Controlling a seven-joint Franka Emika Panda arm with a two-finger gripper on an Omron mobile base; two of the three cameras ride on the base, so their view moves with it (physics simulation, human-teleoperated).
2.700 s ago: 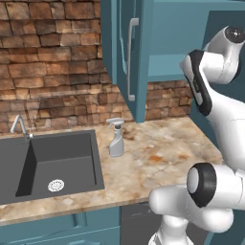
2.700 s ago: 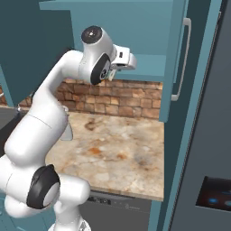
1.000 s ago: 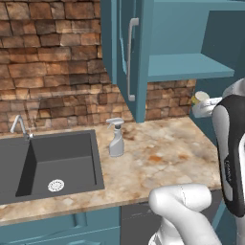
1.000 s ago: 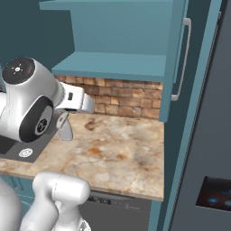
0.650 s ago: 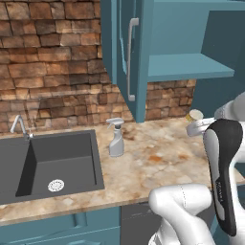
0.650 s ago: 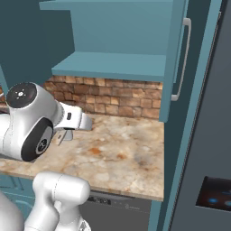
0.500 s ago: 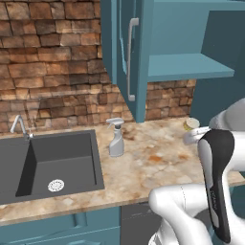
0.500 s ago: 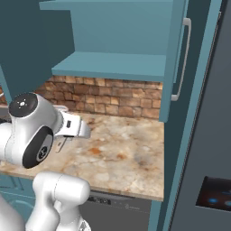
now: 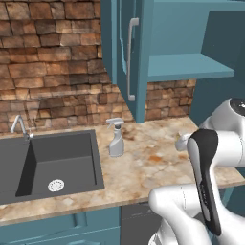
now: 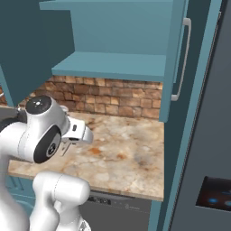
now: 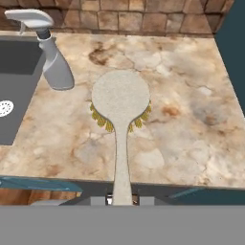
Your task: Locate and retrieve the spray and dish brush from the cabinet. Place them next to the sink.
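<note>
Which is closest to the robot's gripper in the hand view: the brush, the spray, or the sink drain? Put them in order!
From the gripper, shut on the handle:
1. Brush, held, straight ahead.
2. Spray, standing upper left on the counter.
3. Drain, far left, in the sink.

No text, label, brand or number can be read anywhere; the blue-lit panel [image 10: 215,195] on the dark grey fridge door is too blurred to read.

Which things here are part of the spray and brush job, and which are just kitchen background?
Job: spray standing on the counter beside the sink; dish brush in the shut gripper; open cabinet.

Background: brick backsplash; faucet; marble counter; dark appliance panel.
</note>
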